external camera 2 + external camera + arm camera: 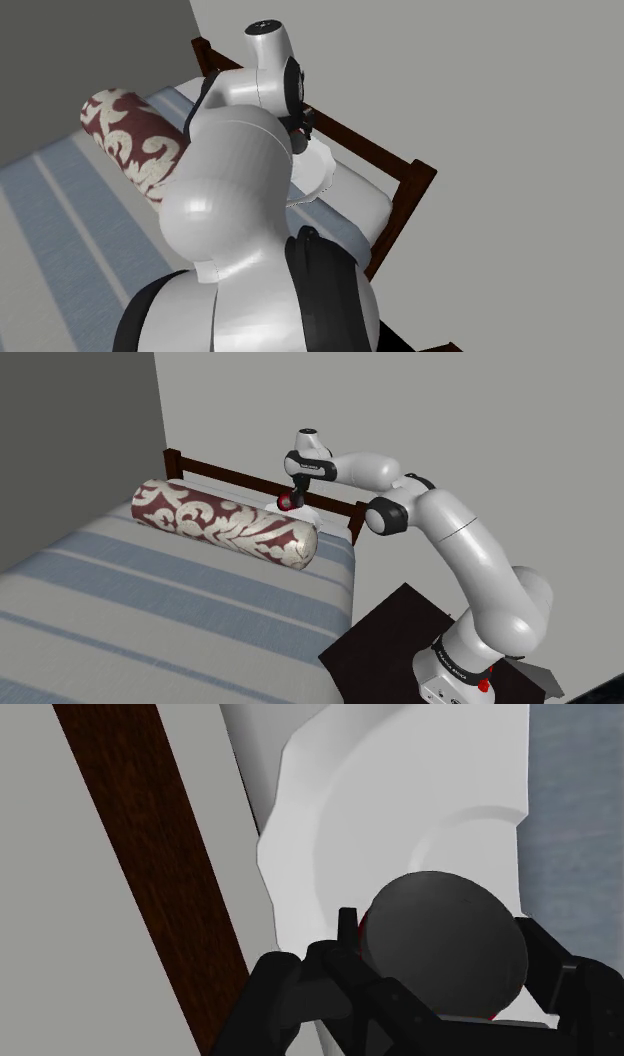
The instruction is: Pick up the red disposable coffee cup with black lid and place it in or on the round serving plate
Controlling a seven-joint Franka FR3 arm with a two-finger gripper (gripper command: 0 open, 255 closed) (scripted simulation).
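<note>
My black gripper (291, 498) is shut on the red cup (287, 503) and holds it just above the bed by the headboard. Seen along the gripper (445, 946), the cup's dark round lid (445, 939) is clasped between the two fingers (348, 932), and a sliver of red cup wall (368, 918) shows beside it. Directly under the cup lies the white round plate (380, 814), its raised rim close to the headboard. From behind the arm, the plate (316, 176) shows below the gripper (303, 125). I cannot tell whether the cup touches the plate.
A dark wooden headboard (240, 476) runs along the wall just beyond the plate. A red and cream patterned bolster (225, 522) lies across the striped bed (150, 612) right beside the plate. The arm's dark stand (400, 637) sits at the bed's corner.
</note>
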